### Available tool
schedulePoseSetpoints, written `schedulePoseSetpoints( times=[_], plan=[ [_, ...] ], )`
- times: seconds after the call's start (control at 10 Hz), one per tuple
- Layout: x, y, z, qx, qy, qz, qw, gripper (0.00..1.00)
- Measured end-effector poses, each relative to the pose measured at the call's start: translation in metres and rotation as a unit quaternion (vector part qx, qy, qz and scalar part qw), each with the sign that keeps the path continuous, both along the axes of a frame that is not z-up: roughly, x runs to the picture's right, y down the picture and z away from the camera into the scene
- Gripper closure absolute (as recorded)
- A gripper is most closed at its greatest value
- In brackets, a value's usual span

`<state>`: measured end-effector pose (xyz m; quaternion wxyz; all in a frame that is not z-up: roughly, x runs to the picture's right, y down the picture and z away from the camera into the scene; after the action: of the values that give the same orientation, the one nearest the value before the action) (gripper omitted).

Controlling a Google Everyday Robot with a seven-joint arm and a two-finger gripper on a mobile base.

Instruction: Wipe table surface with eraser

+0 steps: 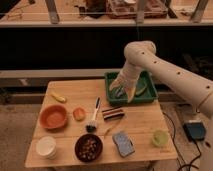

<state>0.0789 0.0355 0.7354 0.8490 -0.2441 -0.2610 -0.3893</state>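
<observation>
Light wooden plank table surface (pixel 145 120) fills the middle of the room. Far left on it is a small yellow curved item (pixel 58 97), maybe a banana. Nearer are an orange round bowl (pixel 53 116) and a white paper cup (pixel 46 147) at the near-left corner. Next right is a small orange fruit-like lump (pixel 79 114), then a white-handled black brush (pixel 94 116) lying near-to-far, and a dark round bowl of brown bits (pixel 89 148) on the near side. The eraser (pixel 113 113), a small dark block with pale pinkish stripes, lies flat mid-table just right of the brush, nothing holding it. Its long axis runs roughly left-right, the right end tipped slightly far. A blue-grey rectangular pad (pixel 123 143) sits near of it. The pale robot gripper (pixel 121 95) hangs pointing down over the left part of the green rectangular tray (pixel 142 100) at the far-right of the table; it is partly open. Key relation: the eraser is near and a bit left of the gripper, just outside the tray's near-left corner, so my read is the only arm needs to come toward the near side and grip across the short width. A pale green cup (pixel 159 138) is near-right. No readable labels or writing anywhere.
</observation>
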Motion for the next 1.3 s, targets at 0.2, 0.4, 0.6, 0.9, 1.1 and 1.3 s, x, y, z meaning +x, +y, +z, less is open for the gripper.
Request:
schedulePoseSetpoints(
  times=[0.2,0.4,0.6,0.9,1.1,1.3],
  plan=[
    [-0.013,0.032,0.007,-0.005,0.007,0.006,0.9999,0.33],
    [-0.026,0.057,0.032,-0.016,0.015,0.01,0.9997,0.33],
    [-0.034,0.071,0.054,-0.026,0.027,0.019,0.9991,0.33],
    [-0.036,0.078,0.08,-0.034,0.053,0.036,0.9974,0.33],
    [-0.035,0.086,0.099,-0.04,0.075,0.045,0.9954,0.33],
    [-0.031,0.095,0.12,-0.05,0.094,0.059,0.9926,0.33]
  ],
)
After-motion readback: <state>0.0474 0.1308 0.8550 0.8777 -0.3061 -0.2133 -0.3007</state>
